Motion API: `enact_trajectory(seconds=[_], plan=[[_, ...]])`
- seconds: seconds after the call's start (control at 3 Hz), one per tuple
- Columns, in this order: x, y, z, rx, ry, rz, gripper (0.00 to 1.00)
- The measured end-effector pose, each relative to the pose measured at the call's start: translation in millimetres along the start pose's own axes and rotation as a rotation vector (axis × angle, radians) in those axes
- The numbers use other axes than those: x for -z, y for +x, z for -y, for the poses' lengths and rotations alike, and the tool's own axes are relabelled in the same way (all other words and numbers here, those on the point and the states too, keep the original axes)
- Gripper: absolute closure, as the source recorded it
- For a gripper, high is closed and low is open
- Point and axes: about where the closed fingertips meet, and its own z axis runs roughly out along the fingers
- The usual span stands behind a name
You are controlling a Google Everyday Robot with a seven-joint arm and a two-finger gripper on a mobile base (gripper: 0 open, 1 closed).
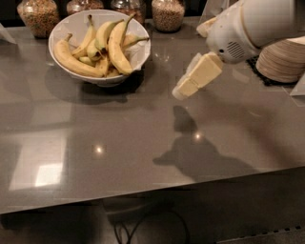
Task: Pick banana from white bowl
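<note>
The white bowl [66, 24] stands at the back left of the grey table and holds several bananas. The banana [116, 50] is thick, curved and yellow, lies on top at the right side of the bowl, and its greenish stem points up toward the far rim. A slimmer, deeper-yellow banana [71, 59] lies along the bowl's left front. My gripper [186, 88], cream-coloured on a white arm [252, 24], hovers above the table to the right of the bowl, pointing down and left. It holds nothing.
Glass jars of grain [40, 14] stand in a row behind the bowl. A stack of off-white paper bowls [281, 59] sits at the right edge. The table's front edge [143, 193] runs across below, with cables under it.
</note>
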Motion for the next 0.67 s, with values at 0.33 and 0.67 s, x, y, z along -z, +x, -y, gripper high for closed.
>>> enact_trajectory(seconds=[0.33, 0.67], plan=[[-43, -21, 8, 0.034, -0.017, -0.042, 0.0], [-86, -45, 21, 0.071, -0.022, -0.088, 0.0]])
